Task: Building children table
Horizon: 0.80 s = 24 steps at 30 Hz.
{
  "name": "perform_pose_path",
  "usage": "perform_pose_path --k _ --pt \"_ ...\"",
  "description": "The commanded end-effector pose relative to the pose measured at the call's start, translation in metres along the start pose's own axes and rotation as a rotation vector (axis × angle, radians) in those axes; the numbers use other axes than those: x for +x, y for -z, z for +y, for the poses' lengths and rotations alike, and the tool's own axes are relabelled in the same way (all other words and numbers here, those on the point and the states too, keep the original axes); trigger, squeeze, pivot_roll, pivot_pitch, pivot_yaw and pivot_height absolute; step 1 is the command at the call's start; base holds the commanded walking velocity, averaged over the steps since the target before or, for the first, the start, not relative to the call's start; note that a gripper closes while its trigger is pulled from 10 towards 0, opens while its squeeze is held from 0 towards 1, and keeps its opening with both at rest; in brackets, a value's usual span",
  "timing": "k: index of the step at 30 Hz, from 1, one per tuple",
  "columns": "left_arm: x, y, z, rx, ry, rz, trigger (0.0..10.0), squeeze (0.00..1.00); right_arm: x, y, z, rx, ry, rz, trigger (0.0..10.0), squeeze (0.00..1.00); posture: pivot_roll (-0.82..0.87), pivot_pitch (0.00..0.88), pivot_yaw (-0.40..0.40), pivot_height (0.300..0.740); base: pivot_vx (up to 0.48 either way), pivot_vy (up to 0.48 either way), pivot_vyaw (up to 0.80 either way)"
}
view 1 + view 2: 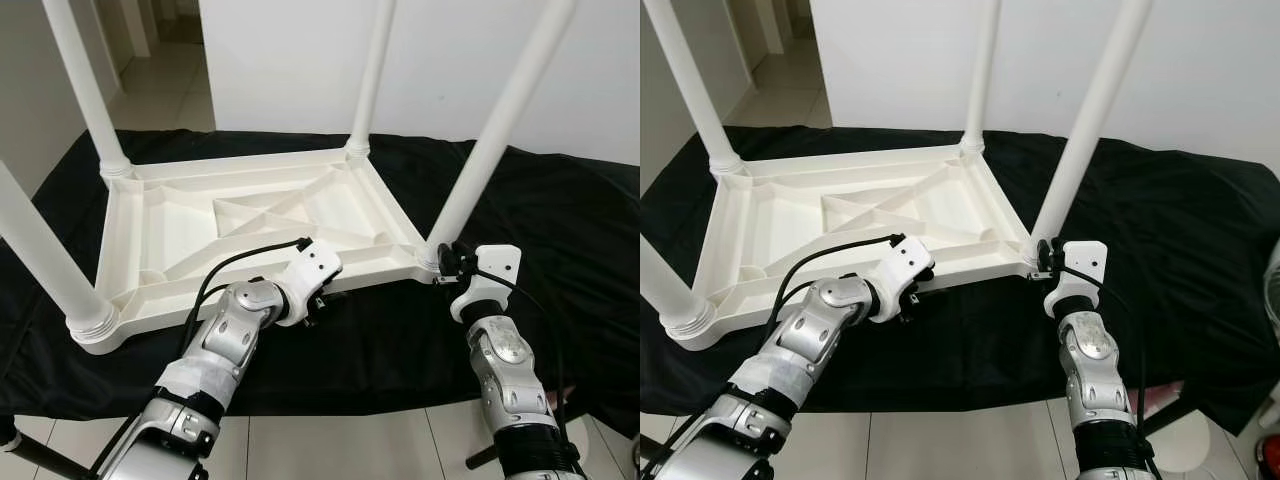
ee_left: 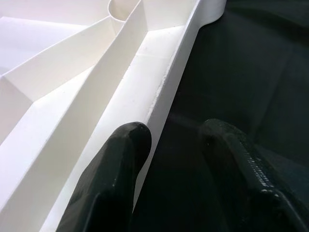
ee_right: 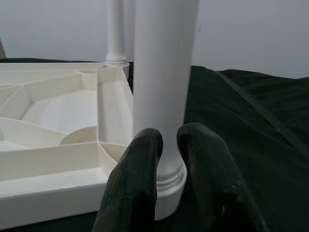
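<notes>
Left eye view: the white children's table (image 1: 250, 225) was seen lying upside down on a black cloth (image 1: 560, 230) spread over the bench, all four legs pointing up.
Left end effector (image 1: 322, 297): it was held at the near long rim (image 2: 169, 87) of the table frame, one finger (image 2: 118, 169) above the white inner face and the other over the cloth, the jaws moderately wide and closed on nothing.
Right end effector (image 1: 447, 262): it was placed at the foot of the near right leg (image 1: 500, 120), fingers (image 3: 140, 179) narrow and resting against the leg's front just above its threaded collar (image 3: 171, 176); no firm clamp could be confirmed.
Risk, leg: if the leg were pushed sideways rather than turned, it was judged that the thread could be cross-loaded or the leg left loose.
Risk, frame: with the rim not gripped, the whole table could be slid or rotated on the smooth cloth.
Risk, cloth: the outer left finger could be caught in the fabric.
</notes>
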<state>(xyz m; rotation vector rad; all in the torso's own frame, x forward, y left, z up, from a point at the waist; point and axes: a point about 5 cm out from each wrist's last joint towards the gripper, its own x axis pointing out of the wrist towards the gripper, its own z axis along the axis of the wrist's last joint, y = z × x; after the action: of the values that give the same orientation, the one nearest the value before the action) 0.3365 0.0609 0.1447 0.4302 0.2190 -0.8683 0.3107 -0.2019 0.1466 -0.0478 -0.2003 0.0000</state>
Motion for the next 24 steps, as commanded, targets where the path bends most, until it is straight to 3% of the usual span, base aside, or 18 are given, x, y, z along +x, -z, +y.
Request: perform_pose_path --k 1,14,23,24 --pt "-0.011 0.016 0.033 -0.016 -0.518 0.073 10.0 0.00 -0.001 0.000 -0.002 0.009 0.016 -0.003 10.0 0.00 0.03 0.060 -0.037 0.740 0.000 0.000 0.00" --pt "-0.015 0.021 0.039 -0.034 -0.545 0.081 10.0 0.00 -0.001 0.003 -0.001 0.011 0.013 0.004 10.0 0.00 0.03 0.059 -0.037 0.740 0.000 0.000 0.00" --pt "-0.015 0.034 0.040 0.028 -0.538 0.173 10.0 0.00 0.000 0.003 0.001 0.015 0.012 0.001 10.0 0.00 0.03 0.054 -0.032 0.740 0.000 0.000 0.00" --pt "-0.014 0.035 0.039 0.027 -0.527 0.177 7.9 0.00 0.000 0.003 0.002 0.016 0.013 0.000 10.0 0.00 0.03 0.054 -0.032 0.740 0.000 0.000 0.00"
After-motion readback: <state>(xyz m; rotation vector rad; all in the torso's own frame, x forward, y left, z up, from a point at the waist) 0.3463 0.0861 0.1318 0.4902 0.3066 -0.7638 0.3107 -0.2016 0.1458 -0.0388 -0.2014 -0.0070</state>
